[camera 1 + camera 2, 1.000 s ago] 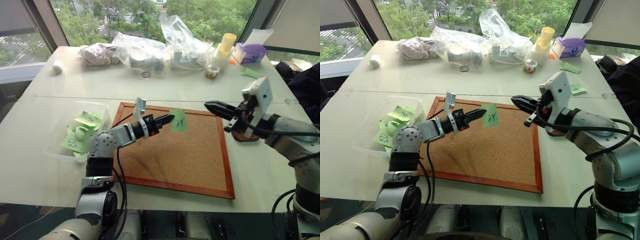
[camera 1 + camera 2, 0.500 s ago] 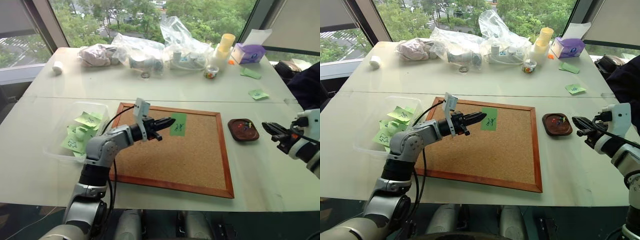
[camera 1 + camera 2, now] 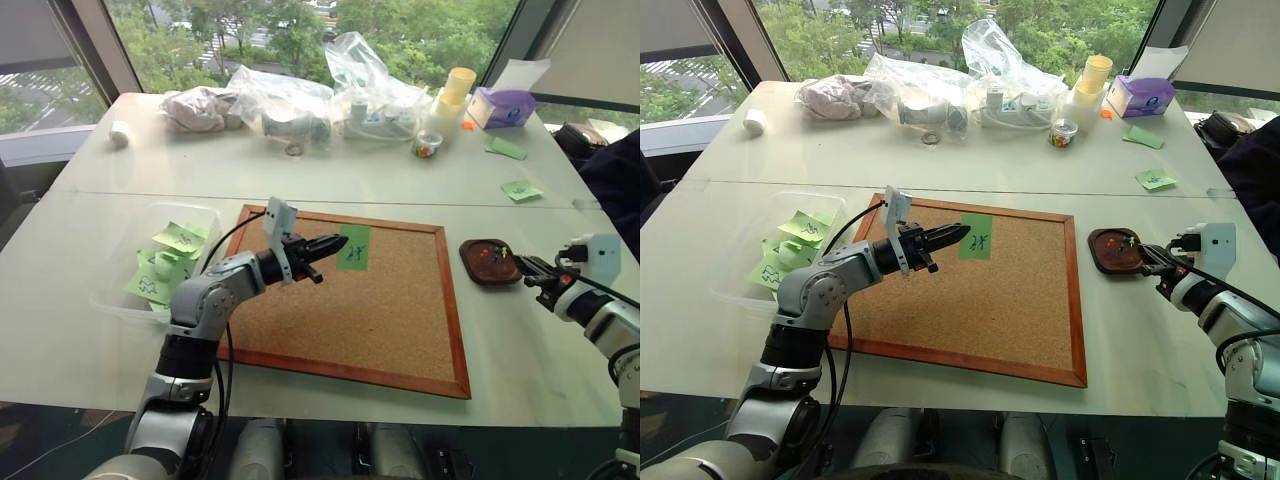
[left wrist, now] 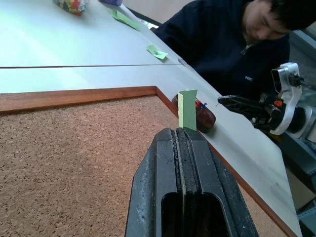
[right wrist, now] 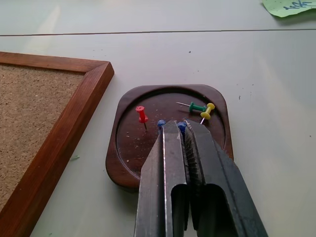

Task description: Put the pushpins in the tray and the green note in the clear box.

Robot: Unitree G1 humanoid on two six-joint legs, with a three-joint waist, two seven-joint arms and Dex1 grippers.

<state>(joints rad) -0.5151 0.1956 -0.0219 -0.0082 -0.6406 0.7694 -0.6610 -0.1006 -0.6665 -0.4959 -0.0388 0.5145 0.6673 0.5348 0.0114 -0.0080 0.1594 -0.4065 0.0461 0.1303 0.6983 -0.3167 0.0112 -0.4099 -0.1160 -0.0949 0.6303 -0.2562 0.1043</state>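
Observation:
My left gripper (image 3: 337,243) hovers over the corkboard, shut on the left edge of the green note (image 3: 353,247), which stands upright past its tips (image 4: 187,109). The clear box (image 3: 122,306) lies left of the board with several green notes in it. The dark brown tray (image 5: 123,160) sits right of the board and holds a red pushpin (image 5: 141,113), a green one (image 5: 196,106) and a yellow one (image 5: 209,108). My right gripper (image 5: 177,124) is shut, low over the tray's right rim (image 3: 520,264). Blue pin heads peek out at its tips; I cannot tell if one is held.
The corkboard (image 3: 350,310) fills the table's middle. Along the back are clear bags (image 3: 290,100), a cup of colourful bits (image 3: 426,145), a purple tissue box (image 3: 505,105) and a green slip (image 3: 503,147). Another light-green note (image 3: 520,189) lies behind the tray. A person in a dark top (image 4: 222,49) sits at the right.
My right gripper has swung from above the board's right edge out to the right and down, ending at the tray's rim. My left gripper has rolled a little with the note.

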